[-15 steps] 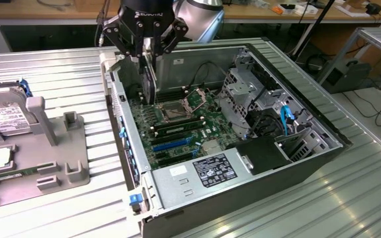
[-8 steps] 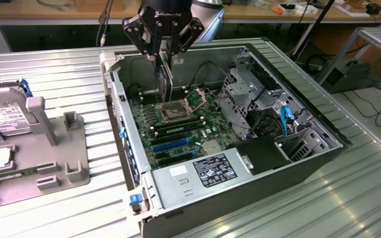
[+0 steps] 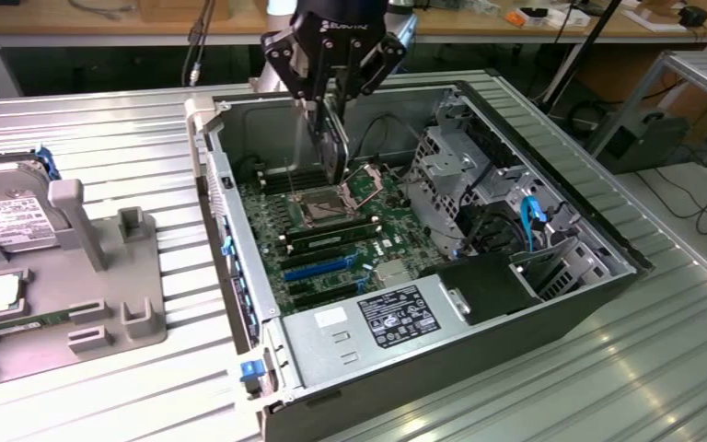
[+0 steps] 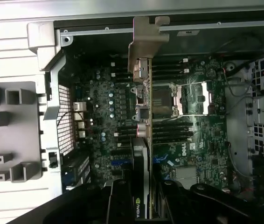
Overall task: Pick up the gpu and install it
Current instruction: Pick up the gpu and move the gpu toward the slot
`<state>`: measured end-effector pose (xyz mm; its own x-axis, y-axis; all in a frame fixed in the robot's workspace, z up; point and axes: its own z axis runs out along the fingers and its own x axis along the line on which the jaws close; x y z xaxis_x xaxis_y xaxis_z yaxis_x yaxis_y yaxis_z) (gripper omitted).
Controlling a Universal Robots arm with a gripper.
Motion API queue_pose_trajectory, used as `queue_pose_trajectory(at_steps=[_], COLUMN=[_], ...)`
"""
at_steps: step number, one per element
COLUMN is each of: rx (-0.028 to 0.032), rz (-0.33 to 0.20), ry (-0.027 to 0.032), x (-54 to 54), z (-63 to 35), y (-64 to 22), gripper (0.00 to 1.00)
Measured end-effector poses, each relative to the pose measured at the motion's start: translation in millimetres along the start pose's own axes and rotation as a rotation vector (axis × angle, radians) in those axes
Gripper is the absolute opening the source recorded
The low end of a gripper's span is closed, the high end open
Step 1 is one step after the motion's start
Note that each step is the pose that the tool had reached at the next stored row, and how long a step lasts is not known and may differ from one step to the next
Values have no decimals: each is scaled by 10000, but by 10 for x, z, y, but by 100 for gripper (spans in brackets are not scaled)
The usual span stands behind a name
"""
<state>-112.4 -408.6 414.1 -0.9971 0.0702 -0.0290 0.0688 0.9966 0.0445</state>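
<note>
Gripper [image 3: 329,96] part-closed on the gpu's [image 3: 330,147] flat sides. Card hangs edge-down, upper centre of exterior view, over the board [image 3: 385,198] in the open case [image 3: 221,193] — presumably so its edge meets a slot.

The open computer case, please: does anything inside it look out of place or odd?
Only the CPU socket: its metal cover plate lies flipped open. The tool holds the gpu on edge above the board.
</note>
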Motion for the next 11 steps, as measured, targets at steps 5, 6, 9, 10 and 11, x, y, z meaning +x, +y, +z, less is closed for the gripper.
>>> queue_pose_trajectory(at_steps=[5, 6, 9, 10, 11], rx=[0, 1, 0, 0, 0], rz=[0, 0, 1, 0, 0], ry=[0, 1, 0, 0, 0], x=[-171, -197, -274, -292, -325], z=[5, 6, 9, 9, 10], y=[12, 14, 19, 20, 22], gripper=[27, 27, 27, 27, 27])
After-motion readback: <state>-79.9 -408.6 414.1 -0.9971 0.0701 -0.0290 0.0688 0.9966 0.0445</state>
